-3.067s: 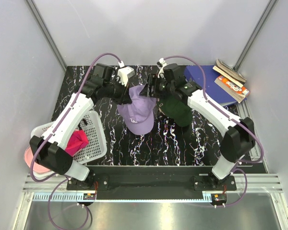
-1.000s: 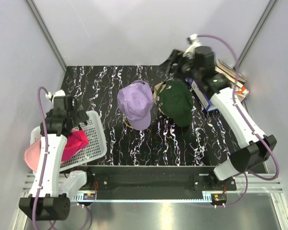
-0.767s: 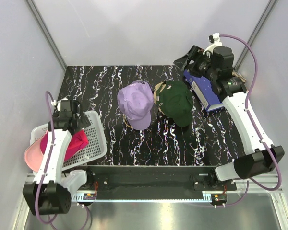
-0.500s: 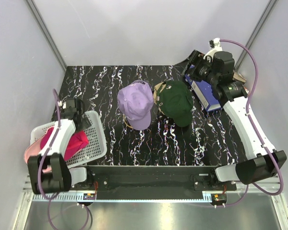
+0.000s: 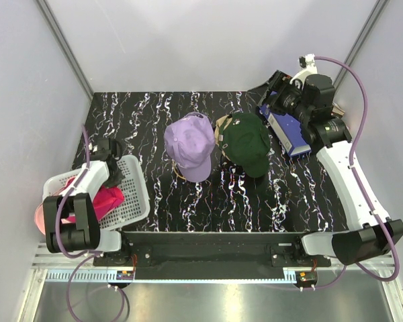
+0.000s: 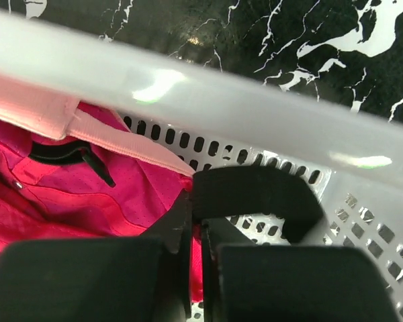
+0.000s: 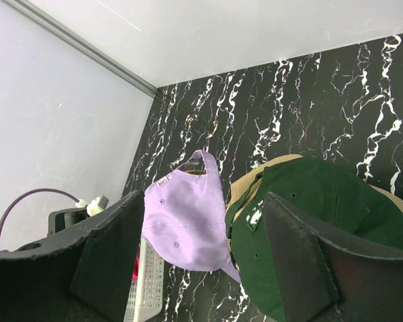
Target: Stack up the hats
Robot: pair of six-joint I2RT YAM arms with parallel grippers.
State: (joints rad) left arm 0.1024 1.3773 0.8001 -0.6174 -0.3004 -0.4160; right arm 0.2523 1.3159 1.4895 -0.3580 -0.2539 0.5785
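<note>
A lavender cap lies mid-table, brim toward me. A dark green cap sits beside it on top of a tan cap. All three show in the right wrist view: lavender, green, tan. A magenta cap and a light pink cap lie in the white basket. My left gripper is low at the basket's far rim, jaws closed on the edge of the magenta cap. My right gripper is raised at the back right, open and empty.
A blue book and a pile of other books lie at the back right corner under the right arm. The basket's rim runs right in front of the left fingers. Grey walls enclose the table.
Both arms left the lavender cap on the table. The left arm swung back and down to the basket. The right arm lifted to the back right corner.
</note>
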